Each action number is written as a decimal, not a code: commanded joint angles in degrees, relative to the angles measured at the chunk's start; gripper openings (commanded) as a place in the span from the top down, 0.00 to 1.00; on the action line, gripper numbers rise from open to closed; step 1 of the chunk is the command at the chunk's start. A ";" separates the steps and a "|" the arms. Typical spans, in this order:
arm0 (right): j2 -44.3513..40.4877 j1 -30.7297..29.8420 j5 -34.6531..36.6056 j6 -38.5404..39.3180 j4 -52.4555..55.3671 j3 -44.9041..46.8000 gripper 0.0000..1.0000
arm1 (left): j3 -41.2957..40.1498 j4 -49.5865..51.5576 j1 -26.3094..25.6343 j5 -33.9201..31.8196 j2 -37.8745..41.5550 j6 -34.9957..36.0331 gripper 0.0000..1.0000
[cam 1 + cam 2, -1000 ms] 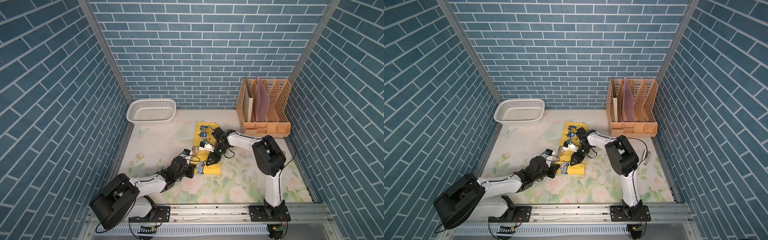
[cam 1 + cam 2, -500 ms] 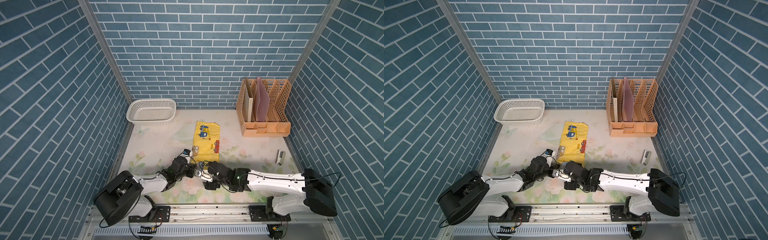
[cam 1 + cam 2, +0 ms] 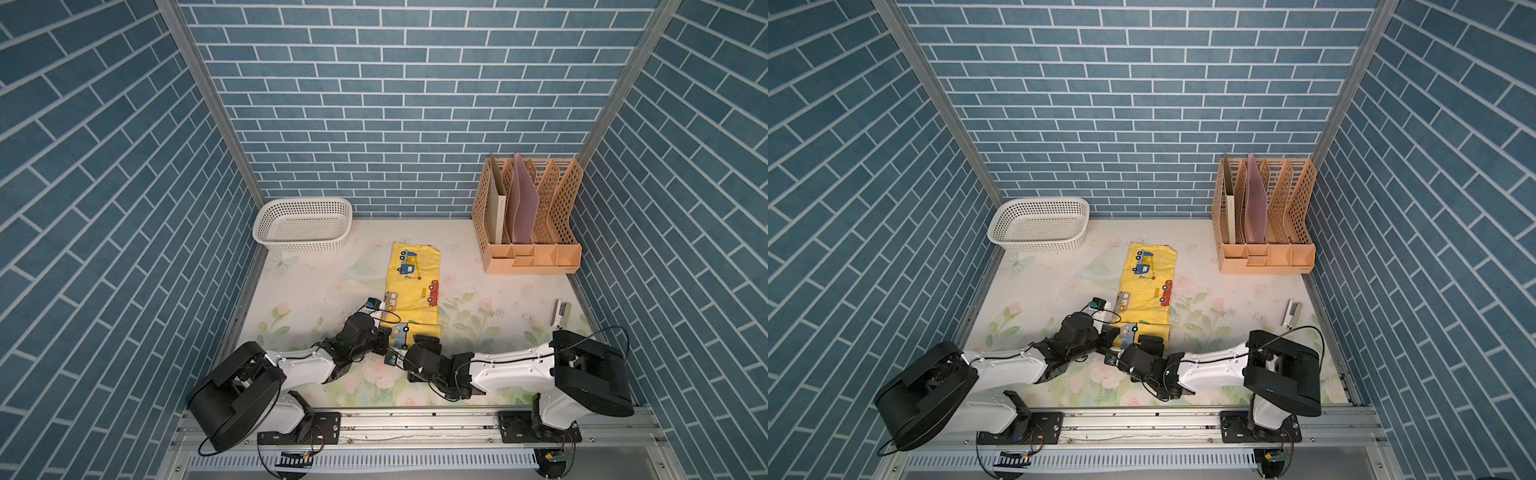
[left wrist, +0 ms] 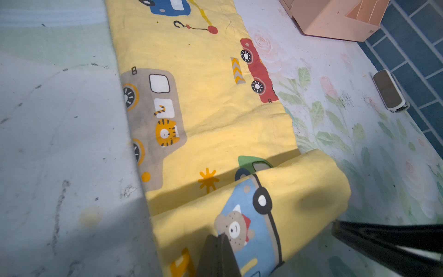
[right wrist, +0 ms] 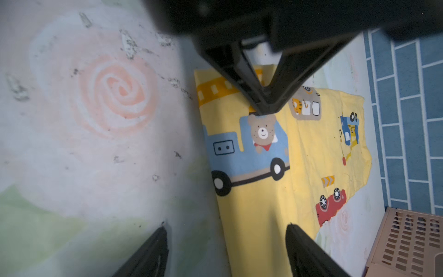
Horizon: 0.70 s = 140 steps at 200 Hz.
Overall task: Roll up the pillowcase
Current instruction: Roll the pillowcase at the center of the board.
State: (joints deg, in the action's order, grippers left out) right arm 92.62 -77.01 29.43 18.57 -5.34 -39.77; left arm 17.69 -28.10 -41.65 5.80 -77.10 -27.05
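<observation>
1. While the yellow pillowcase [image 3: 413, 286] lay long and flat on the flowery table cover [image 3: 316, 286], near the white basket [image 3: 303, 224], its end farthest from the basket was rolled over.
2. The left gripper [image 4: 219, 242] was pinched tight, its tip touching that rolled end.
3. The right gripper [image 5: 227, 227] was spread wide, holding nothing, at the same end far from the basket.
</observation>
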 commanded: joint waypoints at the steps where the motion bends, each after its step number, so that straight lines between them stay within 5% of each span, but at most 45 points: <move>1: 3.07 1.30 1.62 0.62 -2.45 -0.16 0.27 | -0.16 -0.20 -0.19 -0.10 1.07 0.36 1.00; 57: 7.10 4.16 -0.64 4.23 -2.18 -1.09 0.56 | -0.60 -0.38 -0.11 -0.32 1.41 0.16 1.00; 107: 9.07 5.55 -6.18 4.74 0.40 -2.32 1.00 | -1.50 -1.30 0.30 0.05 4.04 -1.27 1.00; 140: 7.25 7.19 -13.31 3.62 6.46 -4.94 1.00 | -2.46 1.41 2.25 -1.51 8.97 -2.32 1.00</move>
State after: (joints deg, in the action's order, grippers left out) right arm 98.98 -71.07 26.00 22.94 -7.86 -42.76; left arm 15.79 -26.83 -40.47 3.68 -71.79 -27.68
